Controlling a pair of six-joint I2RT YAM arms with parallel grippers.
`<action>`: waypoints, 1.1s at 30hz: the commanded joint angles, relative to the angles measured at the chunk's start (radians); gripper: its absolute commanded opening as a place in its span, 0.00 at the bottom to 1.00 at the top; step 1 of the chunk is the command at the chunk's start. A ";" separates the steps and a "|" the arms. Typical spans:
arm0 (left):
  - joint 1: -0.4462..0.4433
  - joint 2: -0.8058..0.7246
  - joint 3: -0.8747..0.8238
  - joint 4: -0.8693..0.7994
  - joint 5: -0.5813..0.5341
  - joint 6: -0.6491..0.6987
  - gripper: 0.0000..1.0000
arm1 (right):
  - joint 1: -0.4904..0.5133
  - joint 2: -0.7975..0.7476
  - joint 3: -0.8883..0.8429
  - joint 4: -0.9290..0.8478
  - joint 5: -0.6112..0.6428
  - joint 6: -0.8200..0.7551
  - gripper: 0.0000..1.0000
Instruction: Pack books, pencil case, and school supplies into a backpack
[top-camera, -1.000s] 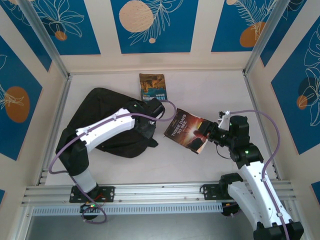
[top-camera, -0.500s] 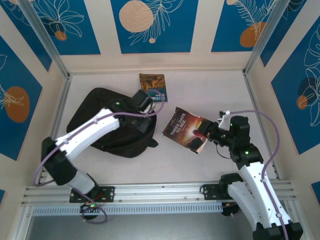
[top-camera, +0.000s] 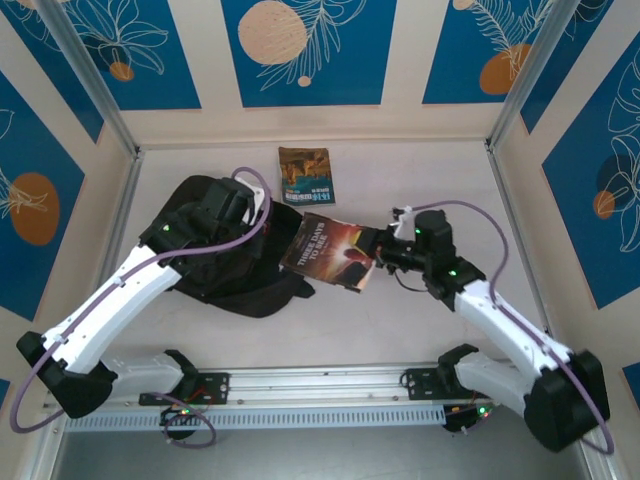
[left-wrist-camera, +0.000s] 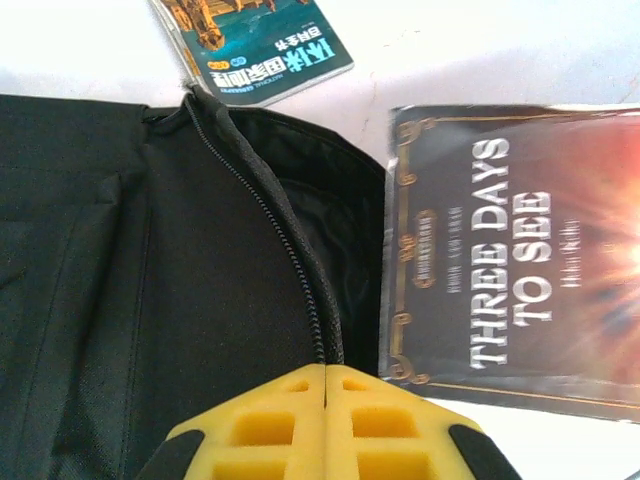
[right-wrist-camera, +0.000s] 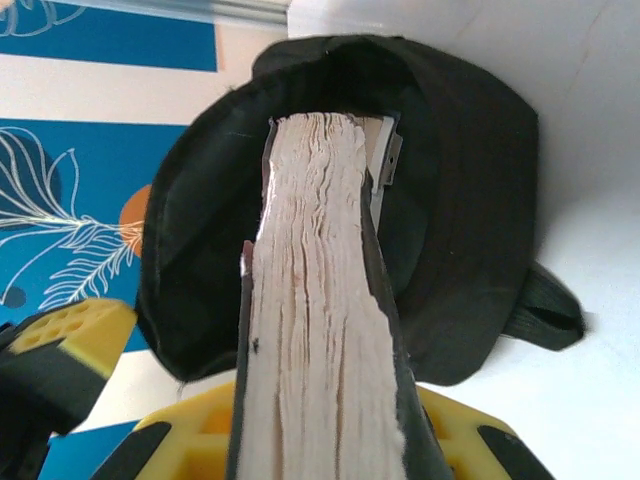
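Note:
The black backpack lies left of centre, its mouth facing right and gaping. My left gripper is shut on the zip edge at the top of that mouth; its yellow fingers show beside the bag. My right gripper is shut on a dark brown book titled "Three Days to See". It holds the book with the far end at the backpack's mouth and the page edge towards the wrist camera. A pale flat item shows inside the bag.
A blue-and-orange book lies flat behind the backpack, near the back wall. A backpack strap sticks out on the table at the bag's near side. Side walls close in the white table; a metal rail runs along the front.
The left arm swung back and left, and its gripper closed on the backpack's zip edge. The right arm carried the brown book left, from open table up to the bag's mouth.

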 joint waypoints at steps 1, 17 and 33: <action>0.010 -0.013 -0.012 0.002 -0.009 -0.019 0.00 | 0.059 0.117 0.089 0.180 0.044 0.090 0.00; 0.016 0.143 0.080 -0.091 -0.032 0.023 0.74 | 0.168 0.313 0.196 0.332 0.024 0.152 0.00; 0.101 0.167 0.163 -0.080 -0.083 0.063 0.00 | 0.179 0.233 0.163 0.110 0.072 0.034 0.00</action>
